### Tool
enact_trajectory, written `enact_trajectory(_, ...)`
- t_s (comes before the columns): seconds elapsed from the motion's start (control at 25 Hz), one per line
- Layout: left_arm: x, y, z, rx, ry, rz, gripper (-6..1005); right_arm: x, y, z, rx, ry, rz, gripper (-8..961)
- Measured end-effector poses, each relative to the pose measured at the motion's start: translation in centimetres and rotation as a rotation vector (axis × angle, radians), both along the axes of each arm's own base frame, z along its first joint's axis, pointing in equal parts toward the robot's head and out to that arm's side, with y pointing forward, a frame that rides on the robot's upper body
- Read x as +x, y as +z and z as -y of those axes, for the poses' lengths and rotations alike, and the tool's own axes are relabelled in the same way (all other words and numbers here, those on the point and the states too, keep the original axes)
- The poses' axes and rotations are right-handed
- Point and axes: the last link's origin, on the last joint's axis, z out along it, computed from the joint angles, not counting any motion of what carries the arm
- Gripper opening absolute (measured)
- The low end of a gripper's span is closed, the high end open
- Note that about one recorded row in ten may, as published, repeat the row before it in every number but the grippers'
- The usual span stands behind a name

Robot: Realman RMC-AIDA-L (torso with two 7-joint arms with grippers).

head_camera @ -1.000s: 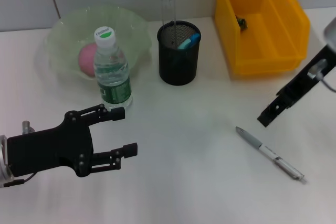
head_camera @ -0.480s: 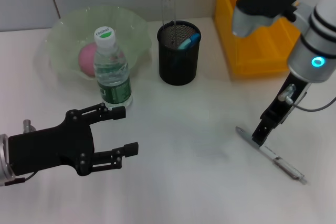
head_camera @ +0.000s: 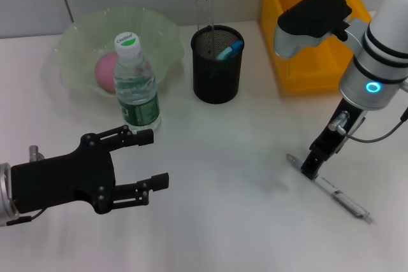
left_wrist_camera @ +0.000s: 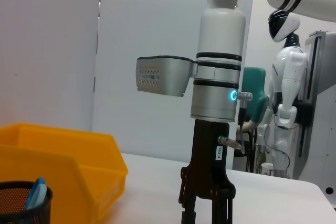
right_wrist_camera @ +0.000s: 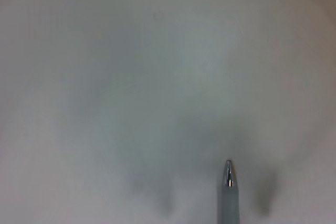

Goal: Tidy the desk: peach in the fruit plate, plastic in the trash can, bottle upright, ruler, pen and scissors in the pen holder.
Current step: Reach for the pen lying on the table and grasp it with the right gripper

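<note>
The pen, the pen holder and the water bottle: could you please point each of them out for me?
pen (head_camera: 338, 195), head view, on the barrel's middle.
pen holder (head_camera: 217, 71), head view, on its mesh wall.
water bottle (head_camera: 136, 93), head view, on the label.

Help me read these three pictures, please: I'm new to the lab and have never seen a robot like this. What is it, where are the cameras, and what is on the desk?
It is a two-armed robot tidying a desk. The wide picture comes from a camera on its head, looking down. The other two come from cameras on its wrists.

The left gripper is open and empty, off the desk's near left. The right gripper is down over a pen lying on the desk; it is open and not gripping yet. The right wrist camera sees the pen's tip close up. The left wrist camera looks across at the right arm.

Also there: a bottle standing upright, a peach in a plate, a pen holder with items in it, and a yellow bin.
</note>
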Motion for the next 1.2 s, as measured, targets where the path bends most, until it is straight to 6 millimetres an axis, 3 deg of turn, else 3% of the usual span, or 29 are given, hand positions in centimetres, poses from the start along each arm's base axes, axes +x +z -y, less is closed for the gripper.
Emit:
enact_trajectory(0.96, 0.1, 0.1, -0.1, 0.0, -0.005, 0.001, 788, 0.2, -2.0, -0.2, -0.02, 0.043, -0.009, 785)
enact_trajectory(1.2, 0.1, 0.1, -0.1, 0.0, -0.005, 0.001, 787, 0.4, -2.2, -0.3, -0.02, 0.04, -0.004, 684)
